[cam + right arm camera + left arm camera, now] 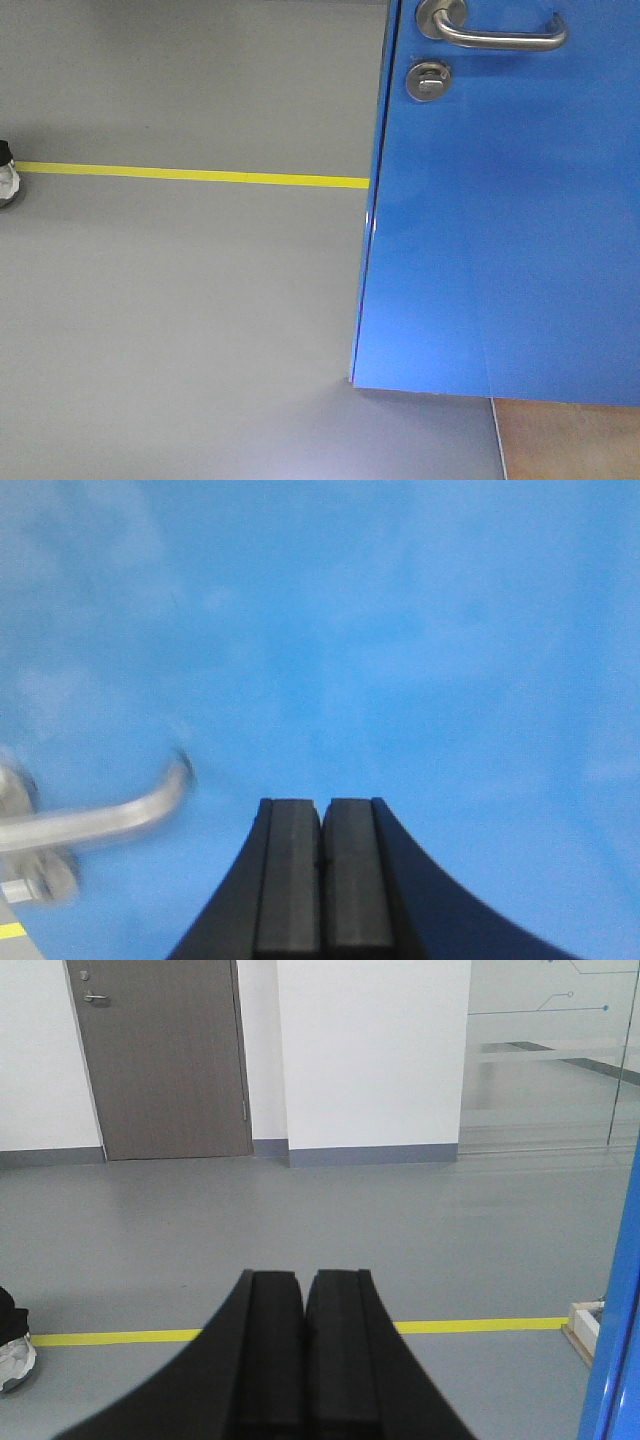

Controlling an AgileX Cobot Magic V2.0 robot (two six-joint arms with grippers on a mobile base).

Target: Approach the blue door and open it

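The blue door [500, 240] fills the right of the front view, swung ajar, with its silver lever handle [500, 35] and round thumb-turn lock [429, 80] at the top. Its edge shows at the far right of the left wrist view [618, 1340]. In the right wrist view the door panel [400, 630] fills the frame and the blurred lever handle [110, 815] lies to the left of my right gripper [322, 805], which is shut and empty close to the panel. My left gripper [304, 1278] is shut and empty, pointing at open floor.
A yellow floor line [190, 175] crosses the grey floor beyond the door. A person's shoe [12, 1345] is at the far left. A brown door [165, 1055], white walls and a glass partition [550, 1050] stand across the hall. A small box [585, 1325] sits by the door's edge.
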